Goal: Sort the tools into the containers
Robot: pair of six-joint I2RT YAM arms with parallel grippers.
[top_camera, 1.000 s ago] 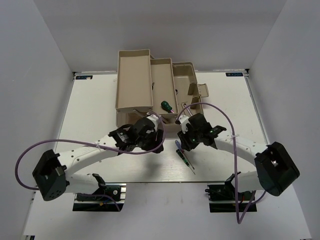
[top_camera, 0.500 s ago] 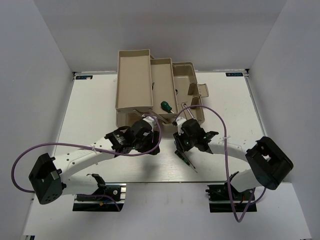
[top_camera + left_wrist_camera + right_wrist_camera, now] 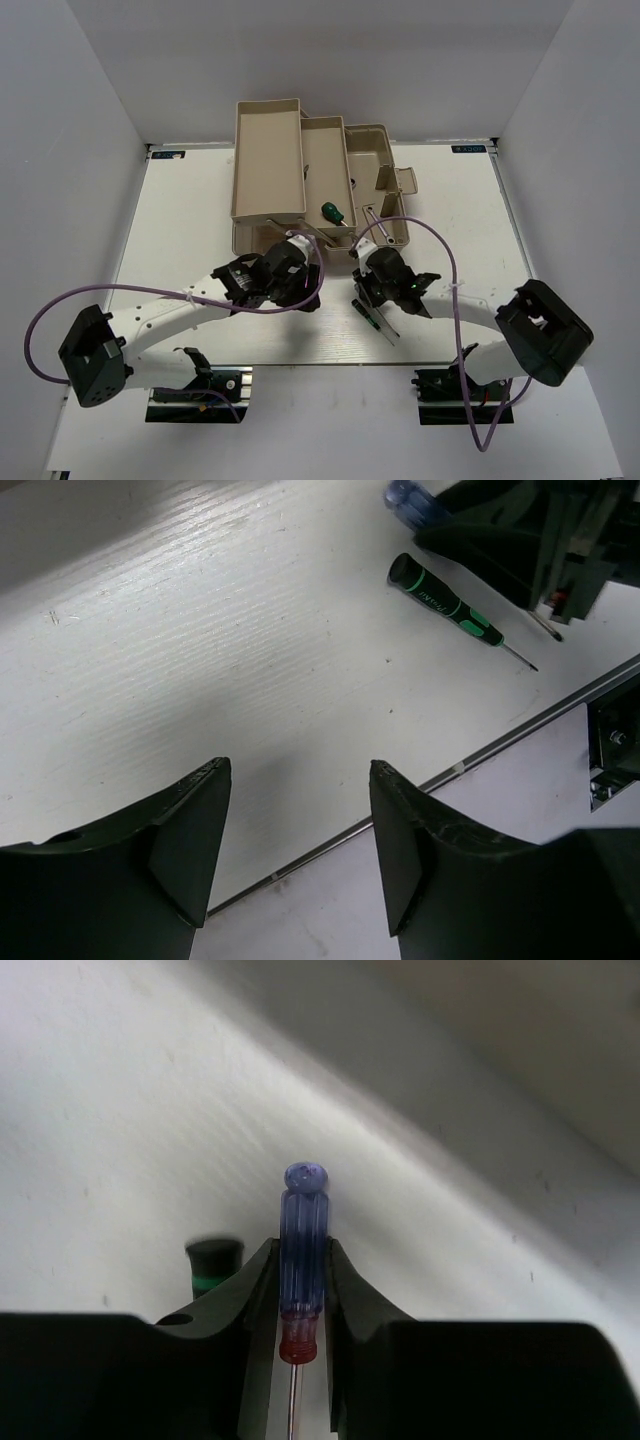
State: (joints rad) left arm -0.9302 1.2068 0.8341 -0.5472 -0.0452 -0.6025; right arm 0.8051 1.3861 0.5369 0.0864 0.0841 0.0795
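My right gripper (image 3: 302,1260) is shut on the purple-and-red-handled screwdriver (image 3: 303,1222), jaws on its handle, low over the table. In the top view it (image 3: 366,287) sits just below the toolbox (image 3: 375,150). The thin dark screwdriver with green bands (image 3: 445,602) lies on the table beside it (image 3: 376,322); its butt end also shows in the right wrist view (image 3: 214,1263). My left gripper (image 3: 300,860) is open and empty, left of these tools (image 3: 300,285). One green-handled screwdriver (image 3: 330,211) lies in a toolbox compartment. The wrenches do not show clearly.
The toolbox's beige trays are fanned open at the back: a long left tray (image 3: 268,185), a middle tray (image 3: 322,150) and the right compartment. The table's front edge (image 3: 480,755) runs close below both grippers. White walls enclose the table.
My right gripper has moved slightly down onto the purple-and-red screwdriver and shut on its handle. My left arm shifted slightly and stays open.
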